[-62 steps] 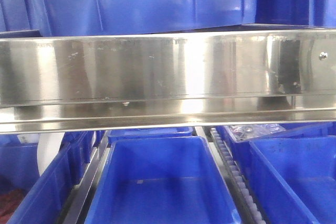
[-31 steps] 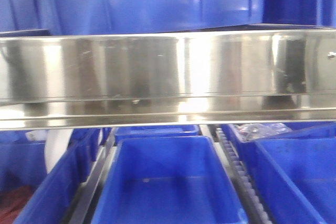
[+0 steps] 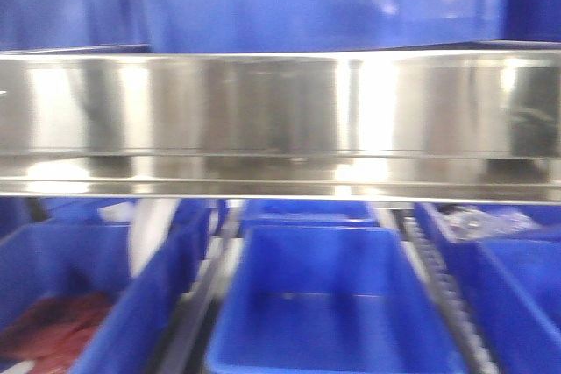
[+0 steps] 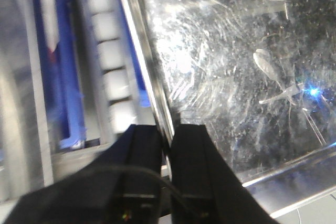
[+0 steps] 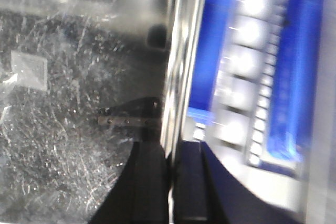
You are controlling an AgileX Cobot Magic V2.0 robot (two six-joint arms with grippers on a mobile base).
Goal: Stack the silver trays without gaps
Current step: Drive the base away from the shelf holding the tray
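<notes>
The left end effector (image 4: 168,132), a pair of black fingers, is pinched shut on the thin out-turned rim of a shallow, shiny, heavily scratched silver tray (image 4: 236,77) of stainless steel, with one finger on each side of the rim and no gap showing. In the left wrist view the tray floor spreads to the right of the fingers. To their left runs a track of white plastic rollers (image 4: 113,77) beside a strip of blue plastic. The right end effector (image 5: 171,153) is likewise closed tight on a bright rim edge. Here the scratched tray floor (image 5: 68,129) lies to the left of the fingers and a row of white rollers (image 5: 241,61) with blue plastic lies to the right. Whether both arms grip one and the same tray cannot be told from these views, nor whether it rests on anything. The blurred front view shows neither arm and no tray that can be picked out. A long brushed-steel shelf rail (image 3: 263,111) crosses the whole width, with blue plastic bins above it. Below it sits an open rectangular blue plastic bin (image 3: 333,330) in the middle. To its left, another blue bin (image 3: 149,304) holds something reddish-brown (image 3: 61,321).
</notes>
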